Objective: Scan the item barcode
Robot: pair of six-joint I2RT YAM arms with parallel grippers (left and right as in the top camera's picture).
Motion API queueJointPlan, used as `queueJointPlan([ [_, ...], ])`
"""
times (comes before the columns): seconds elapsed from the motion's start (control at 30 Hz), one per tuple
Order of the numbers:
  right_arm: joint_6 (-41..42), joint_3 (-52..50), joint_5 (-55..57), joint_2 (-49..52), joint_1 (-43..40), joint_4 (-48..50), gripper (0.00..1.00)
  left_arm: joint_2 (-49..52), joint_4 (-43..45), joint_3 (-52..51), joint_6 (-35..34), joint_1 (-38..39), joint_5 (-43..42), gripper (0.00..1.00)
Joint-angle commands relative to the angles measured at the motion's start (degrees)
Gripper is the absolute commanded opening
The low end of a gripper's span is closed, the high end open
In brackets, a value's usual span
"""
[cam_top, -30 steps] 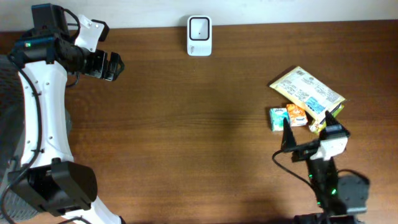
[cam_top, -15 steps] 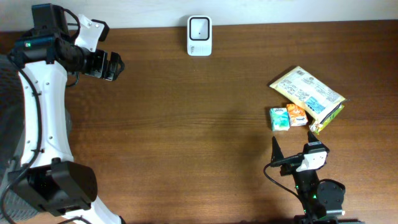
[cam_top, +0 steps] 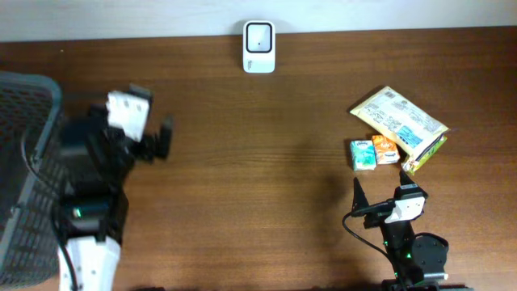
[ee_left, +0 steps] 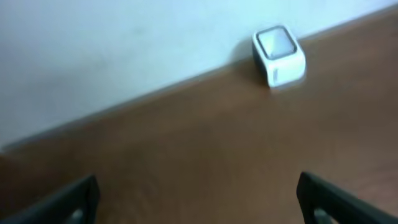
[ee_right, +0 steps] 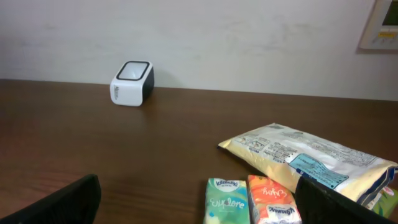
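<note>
The white scanner stands at the table's far edge by the wall, also in the left wrist view and right wrist view. A yellow packet lies at the right, with a green tissue pack and an orange tissue pack side by side in front of it. My right gripper is open and empty, just short of the green pack and orange pack. My left gripper is open and empty over bare table at the left, facing the scanner.
A grey mesh basket stands at the left edge of the table. A green item pokes out from under the yellow packet. Brown tabletop stretches between the two arms.
The left arm has swung from the far left corner toward the near left, uncovering the basket. The right gripper drew back from the packs a second ago and has since held still.
</note>
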State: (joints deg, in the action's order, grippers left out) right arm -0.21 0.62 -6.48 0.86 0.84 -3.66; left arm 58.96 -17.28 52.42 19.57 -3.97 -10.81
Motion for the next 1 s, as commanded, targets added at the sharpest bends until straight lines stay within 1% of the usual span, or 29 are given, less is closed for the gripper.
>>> queueJointPlan([
  [0.0, 0.2, -0.3, 0.1, -0.4, 0.4, -0.2, 0.99, -17.7, 9.5, -19.5, -1.1, -0.2, 0.4, 0.99],
  [0.03, 0.2, -0.3, 0.1, -0.4, 0.4, -0.2, 0.99, -25.8, 12.5, -27.4, -1.1, -0.2, 1.7, 0.99],
  [0.17, 0.2, -0.3, 0.1, -0.4, 0.4, -0.2, 0.98, -43.4, 15.2, -43.3, -1.1, -0.2, 4.7, 0.99],
  [0.27, 0.2, -0.3, 0.1, -0.4, 0.4, -0.2, 0.99, -52.2, 16.4, -49.7, -1.1, -0.2, 5.0, 0.99],
  [0.37, 0.2, -0.3, 0.1, -0.4, 0.4, -0.2, 0.99, -57.7, 13.0, -51.9, -1.1, -0.1, 6.0, 0.99],
  [0.97, 0.2, -0.3, 0.1, -0.4, 0.4, -0.2, 0.99, -58.6, 13.0, -51.9, -0.9, 0.2, 6.2, 0.99],
])
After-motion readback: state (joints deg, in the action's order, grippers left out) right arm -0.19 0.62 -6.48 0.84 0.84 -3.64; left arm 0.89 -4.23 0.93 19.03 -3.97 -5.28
